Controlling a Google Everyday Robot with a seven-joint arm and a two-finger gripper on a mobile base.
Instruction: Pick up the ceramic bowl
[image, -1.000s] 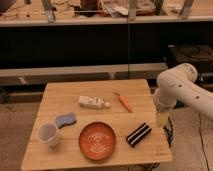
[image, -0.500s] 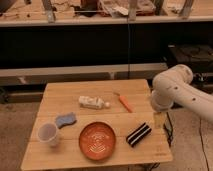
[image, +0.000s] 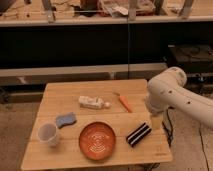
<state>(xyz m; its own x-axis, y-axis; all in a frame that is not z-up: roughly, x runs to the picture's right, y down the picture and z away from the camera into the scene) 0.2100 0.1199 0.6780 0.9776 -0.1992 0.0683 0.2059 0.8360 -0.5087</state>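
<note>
Bowl: the wide, round, orange-brown ceramic bowl with pale rings inside sits flat near the front edge of the table, about in the middle. Nothing is touching it.
Table: a small light wooden table made of planks.
Gripper: the gripper hangs down over the right side of the table, to the right of the bowl and apart from it. Its fingers are spread apart and hold nothing.
Arm: the big white robot arm comes in from the right.
Cup: a small see-through white cup stands left of the bowl.
Sponge: a flat blue sponge lies just behind the cup.
Bottle: a white bottle lies on its side behind the bowl.
Stick: a thin orange stick lies right of the bottle.
Block: a black block with white stripes lies between the bowl and the gripper.
</note>
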